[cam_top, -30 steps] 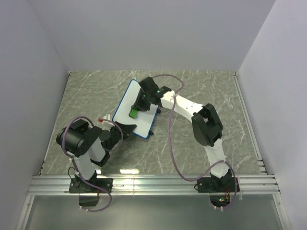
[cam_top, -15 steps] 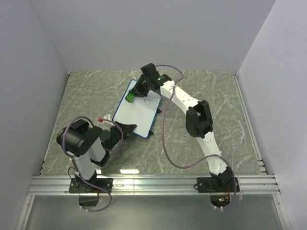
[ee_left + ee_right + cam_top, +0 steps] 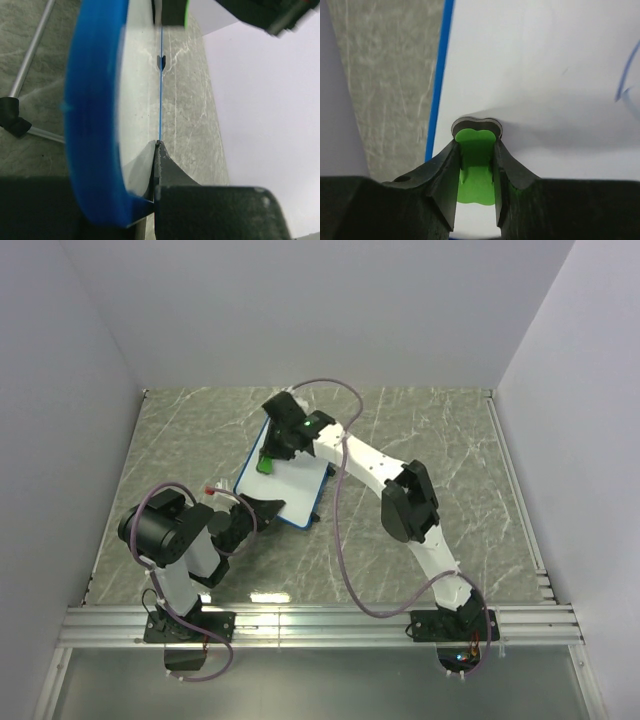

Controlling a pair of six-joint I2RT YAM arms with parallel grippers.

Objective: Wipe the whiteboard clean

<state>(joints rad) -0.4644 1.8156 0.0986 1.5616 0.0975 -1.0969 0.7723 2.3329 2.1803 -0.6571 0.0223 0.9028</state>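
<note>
The whiteboard (image 3: 290,485) lies on the table, white with a thin blue frame. My left gripper (image 3: 262,508) is shut on its near left edge; in the left wrist view the blue frame (image 3: 95,125) runs edge-on between the jaws. My right gripper (image 3: 268,455) is shut on the small green eraser (image 3: 264,464) and presses it on the board's far left part. In the right wrist view the eraser (image 3: 476,165) sits between the fingers, its dark pad on the white surface (image 3: 535,60). A faint blue scribble (image 3: 625,85) shows at the right.
The table is grey-green marble (image 3: 440,460) with white walls on three sides. A small red-tipped cable connector sits on my left arm near its wrist. Metal rails (image 3: 320,625) run along the near edge.
My right gripper has swept the eraser from the board's middle up to its far edge, then nearer and slightly left. The left gripper and the board have not moved.
</note>
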